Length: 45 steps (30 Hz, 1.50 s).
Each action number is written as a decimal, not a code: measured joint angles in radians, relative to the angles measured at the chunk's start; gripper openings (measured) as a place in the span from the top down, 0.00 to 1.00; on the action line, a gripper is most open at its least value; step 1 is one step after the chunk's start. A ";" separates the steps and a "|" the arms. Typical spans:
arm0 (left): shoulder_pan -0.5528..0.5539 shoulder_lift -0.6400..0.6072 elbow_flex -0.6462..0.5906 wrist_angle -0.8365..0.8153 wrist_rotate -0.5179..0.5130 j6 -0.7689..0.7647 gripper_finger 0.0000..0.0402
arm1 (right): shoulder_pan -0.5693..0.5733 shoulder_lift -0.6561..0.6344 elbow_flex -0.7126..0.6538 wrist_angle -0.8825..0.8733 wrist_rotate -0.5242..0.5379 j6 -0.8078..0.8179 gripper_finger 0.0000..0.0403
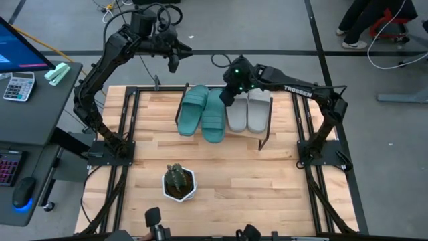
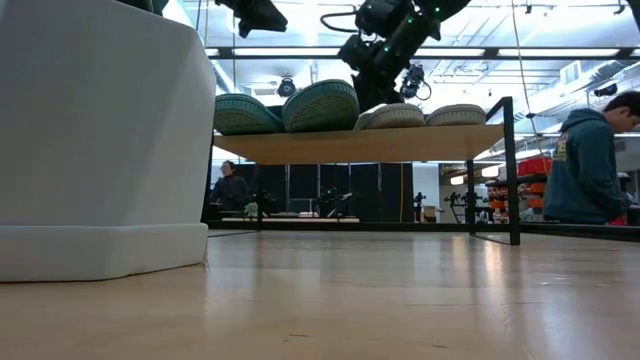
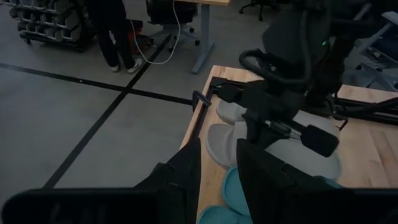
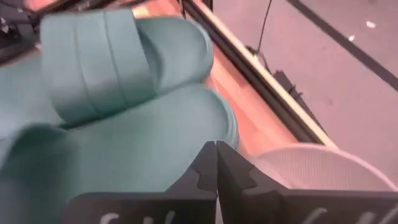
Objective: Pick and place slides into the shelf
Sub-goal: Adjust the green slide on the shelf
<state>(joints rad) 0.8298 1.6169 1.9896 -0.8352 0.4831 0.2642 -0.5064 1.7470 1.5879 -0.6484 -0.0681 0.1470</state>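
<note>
Several slides lie side by side on the shelf (image 2: 370, 145), soles on its plank. The teal pair (image 1: 204, 112) is on the left, the light grey pair (image 1: 249, 110) on the right. My right gripper (image 1: 227, 95) is shut and hovers just above the gap between the inner teal slide (image 4: 124, 155) and the inner grey slide (image 4: 323, 168), with nothing in it. My left gripper (image 1: 175, 61) stands high beyond the shelf's far left corner, open and empty; its wrist view looks down on the grey slides (image 3: 227, 143) and my right arm.
A small plant in a white pot (image 1: 179, 182) stands on the table's near side and fills the left of the low view (image 2: 100, 140). The shelf's black legs (image 2: 512, 170) rise at its right end. A person (image 2: 590, 160) stands beyond the table.
</note>
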 joint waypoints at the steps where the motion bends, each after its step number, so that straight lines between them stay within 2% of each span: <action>1: -0.004 0.000 0.000 0.000 0.000 0.000 0.73 | -0.003 0.002 0.000 -0.012 -0.002 -0.006 1.00; 18: -0.027 0.021 0.000 0.000 -0.010 0.005 0.73 | -0.002 0.011 -0.003 -0.011 -0.010 -0.020 1.00; 25: -0.034 0.021 0.000 0.000 -0.011 0.008 0.73 | 0.012 0.011 0.006 -0.010 -0.043 -0.019 1.00; 33: -0.033 0.021 0.000 0.000 -0.012 0.015 0.73 | 0.017 0.006 -0.066 0.006 -0.047 -0.010 1.00; 45: -0.034 0.021 0.000 0.002 -0.011 0.019 0.73 | 0.016 0.033 -0.069 0.014 -0.050 -0.011 1.00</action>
<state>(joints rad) 0.7959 1.6382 1.9892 -0.8330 0.4717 0.2830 -0.4905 1.7804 1.5188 -0.6349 -0.1184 0.1364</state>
